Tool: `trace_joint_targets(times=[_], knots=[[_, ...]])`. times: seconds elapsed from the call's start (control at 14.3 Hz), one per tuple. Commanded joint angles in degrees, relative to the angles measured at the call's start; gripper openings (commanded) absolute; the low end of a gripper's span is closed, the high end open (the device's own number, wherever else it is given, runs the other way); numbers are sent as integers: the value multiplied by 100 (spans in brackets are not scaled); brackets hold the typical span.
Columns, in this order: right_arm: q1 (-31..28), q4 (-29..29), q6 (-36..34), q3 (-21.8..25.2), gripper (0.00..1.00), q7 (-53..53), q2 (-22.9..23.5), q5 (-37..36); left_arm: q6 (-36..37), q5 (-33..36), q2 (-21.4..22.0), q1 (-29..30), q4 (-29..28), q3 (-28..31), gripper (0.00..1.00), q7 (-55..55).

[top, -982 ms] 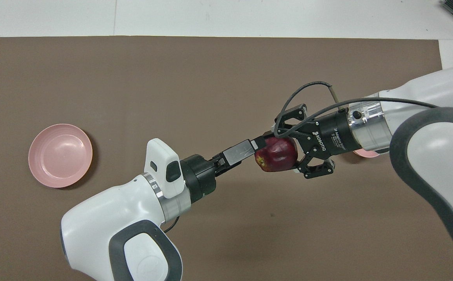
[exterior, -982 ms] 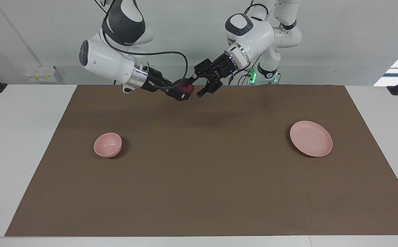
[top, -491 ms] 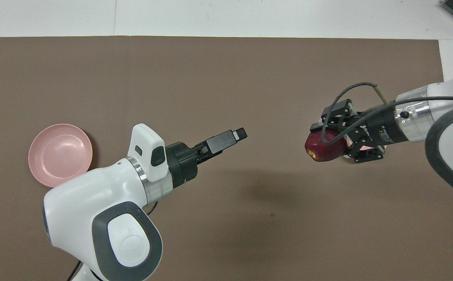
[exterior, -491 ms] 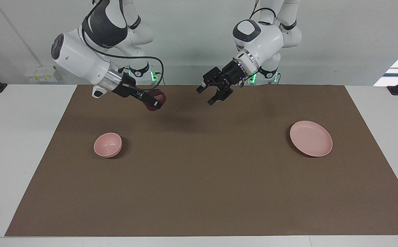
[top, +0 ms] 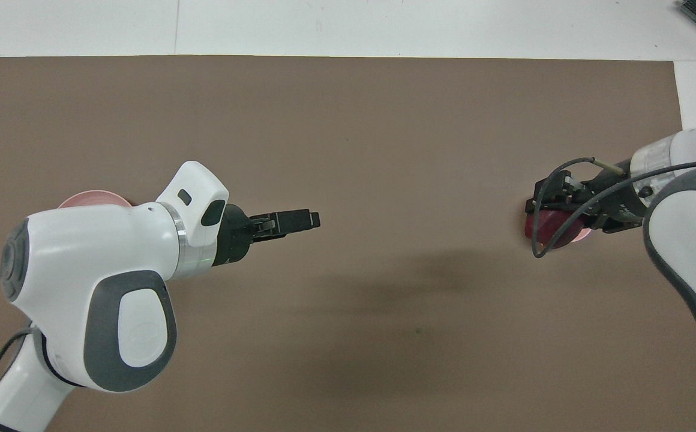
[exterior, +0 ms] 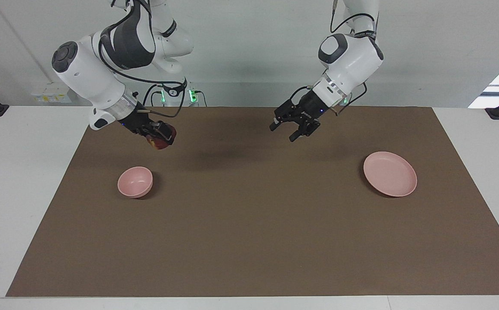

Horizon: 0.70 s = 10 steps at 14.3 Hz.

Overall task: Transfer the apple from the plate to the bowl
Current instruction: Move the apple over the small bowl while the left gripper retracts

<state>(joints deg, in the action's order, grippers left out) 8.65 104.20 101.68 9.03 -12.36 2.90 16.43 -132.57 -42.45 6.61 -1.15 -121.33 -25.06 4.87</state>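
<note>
Apple held in the air by the right gripper, close to the bowl.

The right gripper (exterior: 162,138) pinches the dark red apple (exterior: 160,141) between its fingers, up over the brown mat (exterior: 249,224) on the tabletop (exterior: 21,172), just to the robots' side of the pale pink bowl (exterior: 135,181) and clear of it. The left gripper (exterior: 291,129) hangs with fingers spread and nothing between them over the mat's middle. The pink plate (exterior: 389,173) lies bare toward the left arm's end.
</note>
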Motion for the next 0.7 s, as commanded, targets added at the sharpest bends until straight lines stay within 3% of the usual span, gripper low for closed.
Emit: trace_joint_targets(times=[0.0, 0.21, 0.35, 0.63], knots=[[-240, 13, 403, -42, 0, 1057, 245, -464, 660, 982, -10, -61, 56, 404, 100, 164], [-302, 13, 1010, -42, 0, 1640, 535, -851, 1205, 2315, -89, -122, 249, 826, 100, 155], [-302, 13, 1274, -50, 0, 1824, 693, -1106, 1618, 3169, -247, -183, 670, 1169, 100, 137], [-425, 74, 1547, -50, 0, 2115, 993, -1116, 3233, 3751, -563, -228, 2074, 1732, 100, -511]])
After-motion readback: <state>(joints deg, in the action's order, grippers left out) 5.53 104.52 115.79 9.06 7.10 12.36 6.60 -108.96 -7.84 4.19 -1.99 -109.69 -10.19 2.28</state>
